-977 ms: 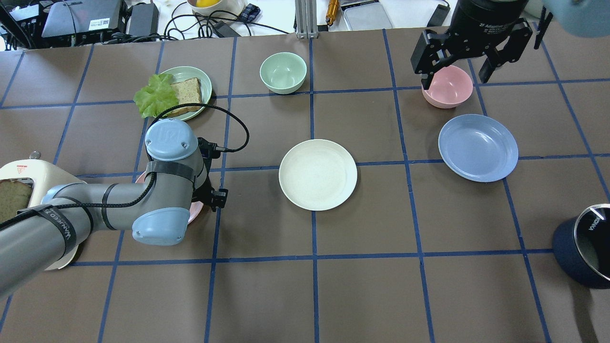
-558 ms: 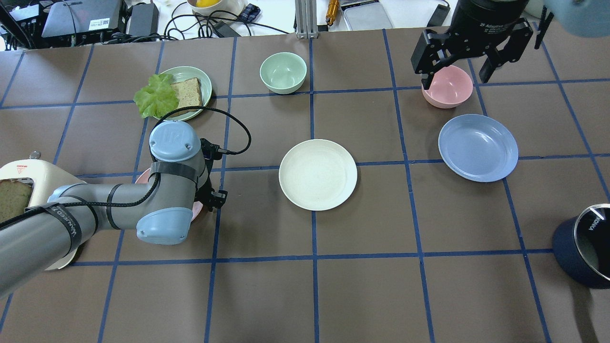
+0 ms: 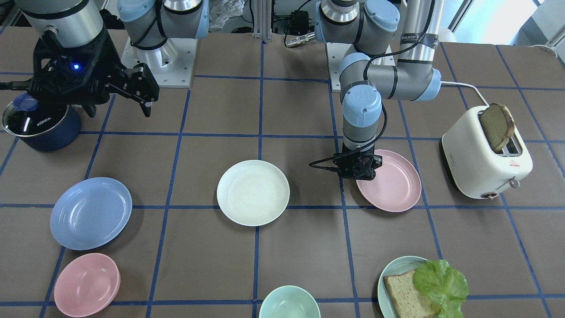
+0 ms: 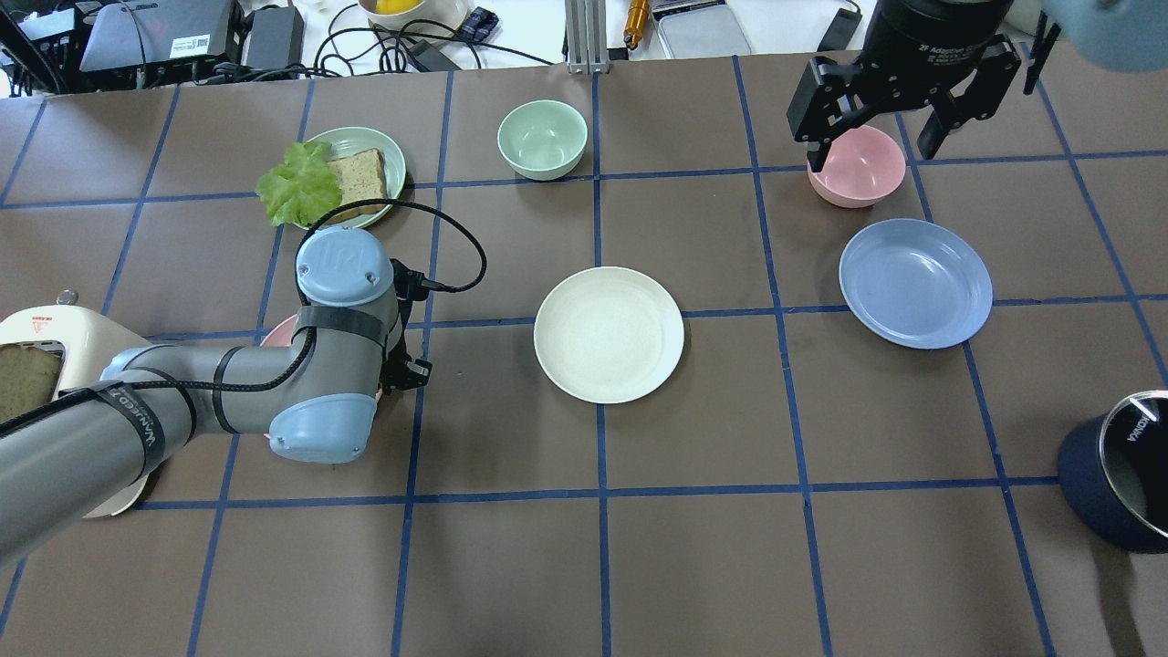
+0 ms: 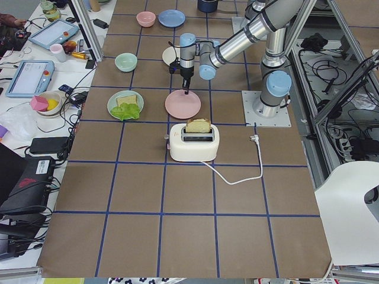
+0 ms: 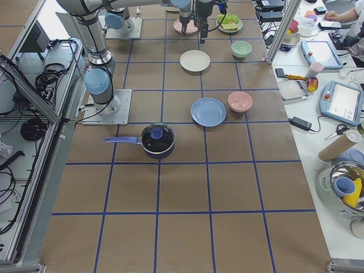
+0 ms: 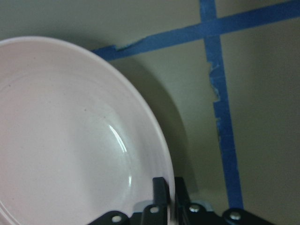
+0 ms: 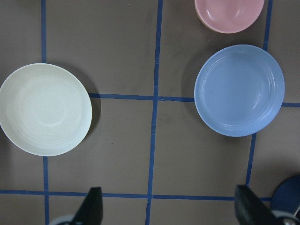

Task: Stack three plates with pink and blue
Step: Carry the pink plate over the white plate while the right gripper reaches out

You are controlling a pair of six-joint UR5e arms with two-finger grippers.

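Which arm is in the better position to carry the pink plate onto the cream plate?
Left. The left gripper is closed on the rim of the pink plate. The right gripper is open and empty, raised high on the blue plate's side, beyond the cream plate.

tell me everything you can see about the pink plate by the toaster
The pink plate is round, shallow, pale pink and plastic-looking with a glossy finish. It has faint rings inside and nothing on it. It sits level between the toaster and the cream plate, apart from both. The left gripper has its fingers closed on the rim on the cream plate's side, one inside, one outside.
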